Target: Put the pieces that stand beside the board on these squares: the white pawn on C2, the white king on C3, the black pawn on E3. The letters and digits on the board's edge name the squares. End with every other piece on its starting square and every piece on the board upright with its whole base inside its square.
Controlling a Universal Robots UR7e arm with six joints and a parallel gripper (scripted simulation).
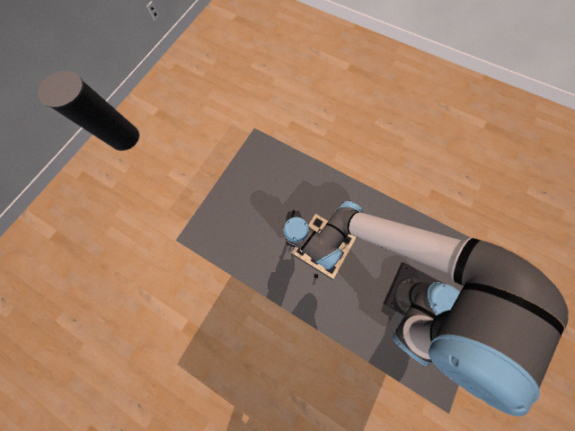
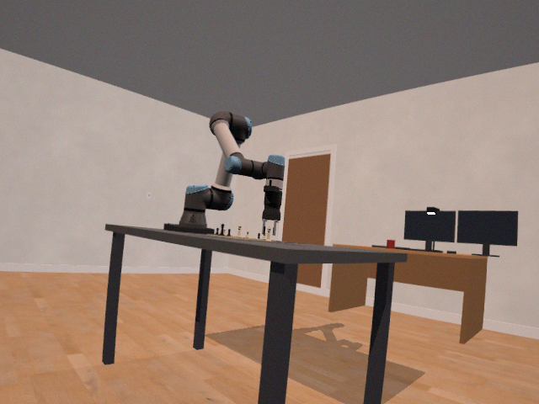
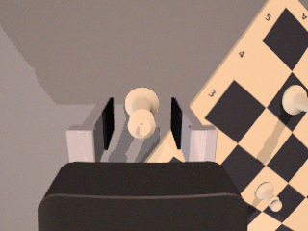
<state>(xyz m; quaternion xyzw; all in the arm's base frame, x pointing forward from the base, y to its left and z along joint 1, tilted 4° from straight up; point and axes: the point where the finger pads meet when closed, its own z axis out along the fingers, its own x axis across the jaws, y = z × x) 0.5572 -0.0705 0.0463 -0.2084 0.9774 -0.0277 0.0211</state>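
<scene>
The white king stands upright on the grey table (image 3: 129, 26) (image 1: 223, 208), just off the edge of the chessboard (image 3: 252, 111) (image 1: 340, 262). My gripper (image 3: 141, 113) (image 2: 268, 229) is open and low over the table, with one finger on each side of the king and gaps on both sides. A small black piece (image 1: 314, 277) stands on the table beside the board's near edge. On the board, two white pieces (image 3: 295, 99) (image 3: 268, 192) stand on squares in the wrist view. The white king stands between the open fingers.
The arm's wrist and forearm (image 1: 399, 236) hang over most of the board in the top view and hide its squares. The robot's base (image 1: 408, 296) stands on the table to the right. A desk with monitors (image 2: 456, 225) is far off.
</scene>
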